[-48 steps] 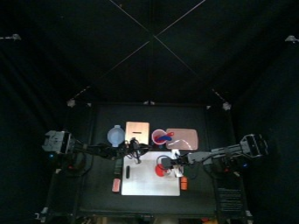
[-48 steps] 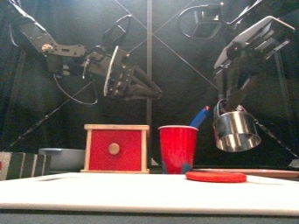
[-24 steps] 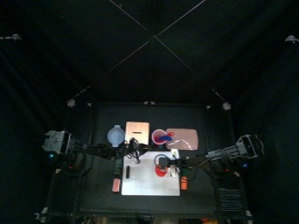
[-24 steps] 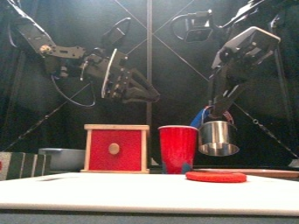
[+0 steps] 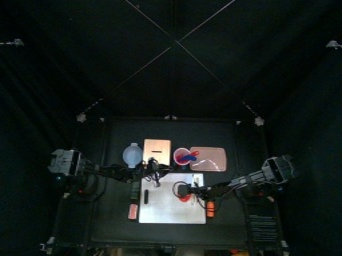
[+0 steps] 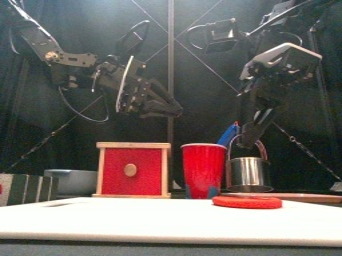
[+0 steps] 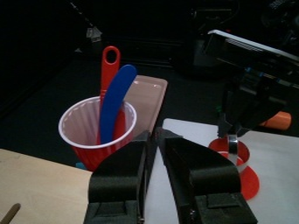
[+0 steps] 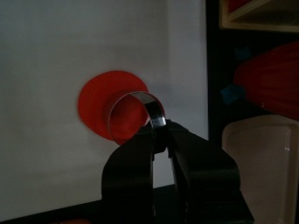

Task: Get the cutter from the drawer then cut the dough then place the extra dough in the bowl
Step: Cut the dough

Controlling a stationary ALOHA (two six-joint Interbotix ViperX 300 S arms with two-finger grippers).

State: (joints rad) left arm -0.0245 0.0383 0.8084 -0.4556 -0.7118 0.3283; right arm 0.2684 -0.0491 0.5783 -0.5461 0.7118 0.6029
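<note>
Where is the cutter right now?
Front view, right side: the cutter hangs from the right tool, just above the red dough disc, right of the red cup.

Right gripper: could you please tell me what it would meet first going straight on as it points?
Most likely the dough, by way of the cutter the right gripper holds; depth is unclear.

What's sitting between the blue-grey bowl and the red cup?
The pale wooden box with its red drawer front stands between the blue-grey bowl and the red cup; top and front views show it.
</note>
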